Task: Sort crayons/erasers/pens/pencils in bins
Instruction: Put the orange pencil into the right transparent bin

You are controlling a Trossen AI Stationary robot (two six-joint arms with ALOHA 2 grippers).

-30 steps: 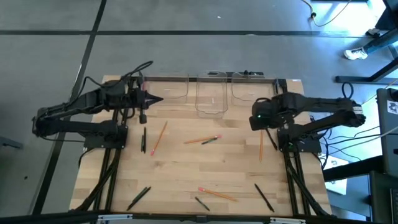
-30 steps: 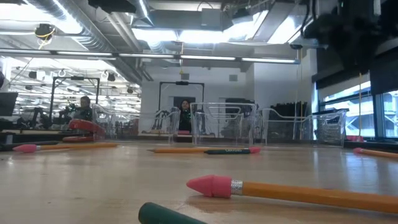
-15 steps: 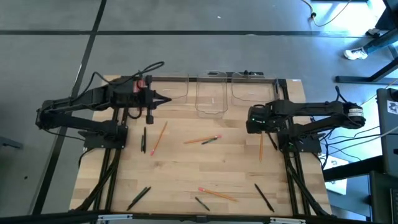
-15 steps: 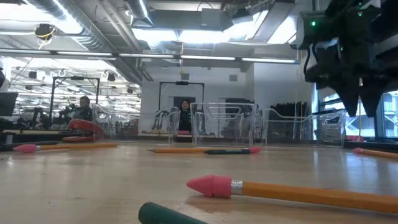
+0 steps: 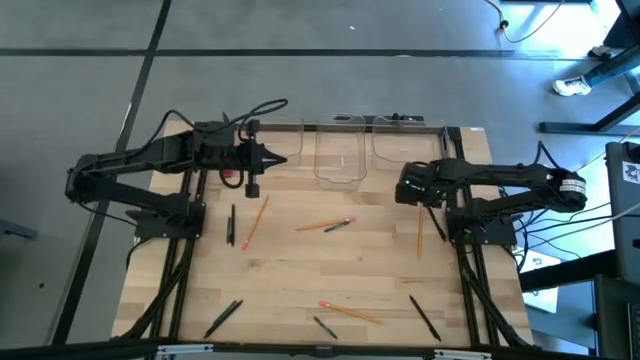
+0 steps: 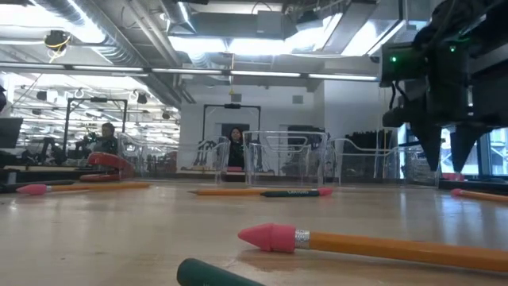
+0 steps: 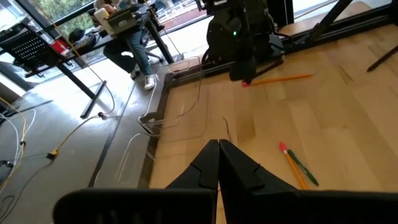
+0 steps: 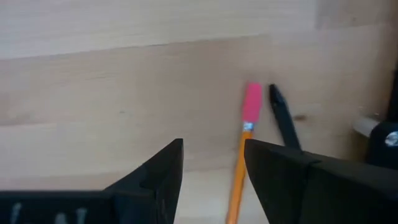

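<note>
**Right claw over pencil, not yet lined up**

Left to right: we see left claw (image 5: 268,159) pressed together, empty, up by the left bin (image 5: 282,141), well away. Right claw (image 5: 404,190) spread, empty, hanging just beside the pencil (image 5: 420,234) at the table's (image 5: 300,290) right edge. Pencil runs front to back, pink tip toward the bins, black pen (image 8: 285,124) alongside. Thin, orange

Setting: robotics lab or workshop in an open industrial hall. Evidence: exposed ceiling ducts (image 6: 95,32) at 11 o'clock, strip lights (image 6: 238,44) at 12, grey concrete floor (image 5: 300,60) around the wooden bench (image 5: 330,270), cables (image 5: 530,20) at 1 o'clock, people (image 6: 236,149) at workstations behind.
</note>
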